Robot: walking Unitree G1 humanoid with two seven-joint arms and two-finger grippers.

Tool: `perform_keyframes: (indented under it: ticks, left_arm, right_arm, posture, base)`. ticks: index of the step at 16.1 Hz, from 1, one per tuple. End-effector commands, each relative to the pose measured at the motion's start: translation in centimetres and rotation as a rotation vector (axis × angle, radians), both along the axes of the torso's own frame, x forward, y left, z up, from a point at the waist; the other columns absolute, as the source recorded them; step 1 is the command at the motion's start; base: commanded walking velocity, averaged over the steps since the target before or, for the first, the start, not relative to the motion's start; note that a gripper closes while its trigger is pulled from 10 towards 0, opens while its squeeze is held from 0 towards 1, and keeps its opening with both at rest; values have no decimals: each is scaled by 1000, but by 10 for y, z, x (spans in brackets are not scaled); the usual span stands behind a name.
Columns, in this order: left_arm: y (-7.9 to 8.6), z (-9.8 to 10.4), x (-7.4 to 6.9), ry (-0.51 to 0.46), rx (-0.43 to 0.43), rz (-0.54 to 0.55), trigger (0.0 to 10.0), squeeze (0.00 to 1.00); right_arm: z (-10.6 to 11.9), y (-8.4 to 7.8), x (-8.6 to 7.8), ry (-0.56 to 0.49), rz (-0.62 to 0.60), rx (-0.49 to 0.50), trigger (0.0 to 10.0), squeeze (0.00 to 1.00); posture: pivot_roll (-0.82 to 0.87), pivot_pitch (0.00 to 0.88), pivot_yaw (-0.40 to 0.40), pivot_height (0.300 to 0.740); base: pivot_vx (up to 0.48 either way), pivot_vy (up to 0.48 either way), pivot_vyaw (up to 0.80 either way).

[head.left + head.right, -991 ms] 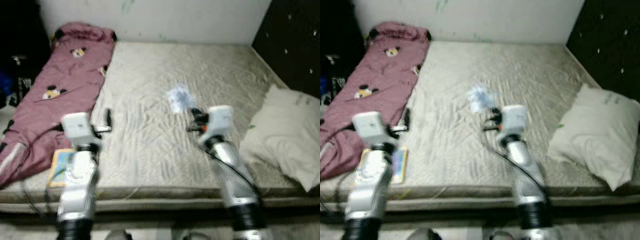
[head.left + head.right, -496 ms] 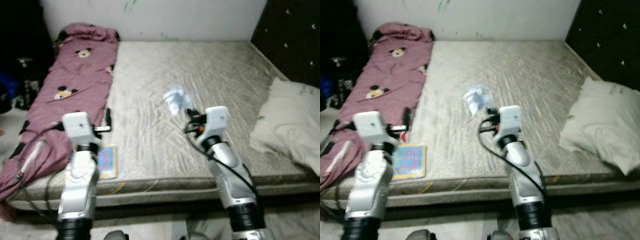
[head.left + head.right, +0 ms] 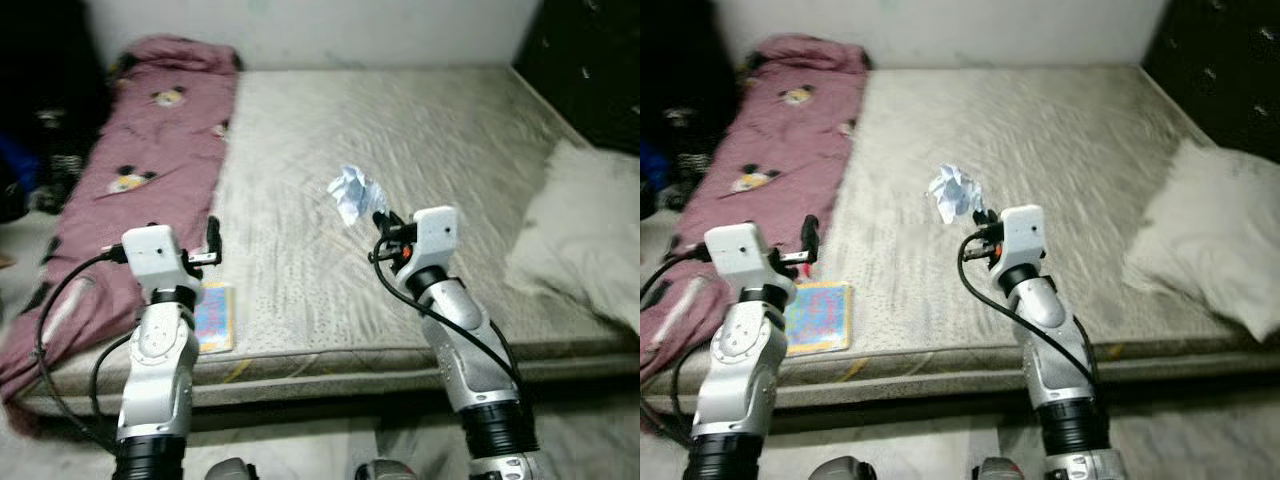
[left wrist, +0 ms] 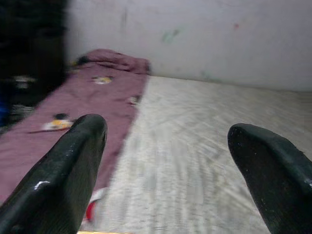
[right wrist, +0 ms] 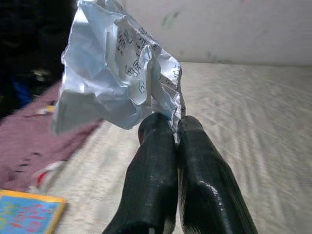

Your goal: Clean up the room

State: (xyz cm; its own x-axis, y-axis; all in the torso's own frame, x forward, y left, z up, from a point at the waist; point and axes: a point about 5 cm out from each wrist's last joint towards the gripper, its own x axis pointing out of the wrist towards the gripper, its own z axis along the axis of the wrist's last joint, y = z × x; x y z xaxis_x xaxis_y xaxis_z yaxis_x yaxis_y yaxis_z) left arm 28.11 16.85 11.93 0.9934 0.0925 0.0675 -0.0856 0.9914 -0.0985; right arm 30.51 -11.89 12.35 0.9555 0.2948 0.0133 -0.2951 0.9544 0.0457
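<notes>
A crumpled sheet of white paper [image 3: 351,192] with writing on it is pinched in my right gripper [image 3: 381,218], held up above the middle of the grey mattress [image 3: 400,140]. In the right wrist view the paper [image 5: 117,68] sticks out past the two closed fingertips [image 5: 161,127]. My left gripper [image 3: 214,240] stands open over the mattress's left part, beside the pink blanket [image 3: 140,150], with nothing between its fingers [image 4: 73,161].
A colourful book [image 3: 213,316] lies at the mattress's front edge near my left arm. A white pillow [image 3: 585,240] rests at the right side. A dark headboard [image 3: 590,60] stands at the far right, and dark clutter [image 3: 40,130] at the left.
The camera has moved left along the bed, and more of the floor shows. My right gripper keeps hold of the paper; both arms hold their pose.
</notes>
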Motion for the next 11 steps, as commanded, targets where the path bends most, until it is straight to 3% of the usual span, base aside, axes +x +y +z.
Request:
perform_keyframes:
  ticks: [1, 11]
  left_arm:
    - [4, -2, 0, 12, 8, 8, 10000, 0]
    - [1, -1, 2, 8, 1, 3, 10000, 0]
  right_arm:
    - [1, 1, 2, -2, -3, 13, 10000, 0]
    - [3, 2, 3, -12, -1, 13, 10000, 0]
  posture:
    - [-102, 0, 4, 740]
    - [-106, 0, 4, 740]
  base:
    - [0, 480, 0]
    - [0, 480, 0]
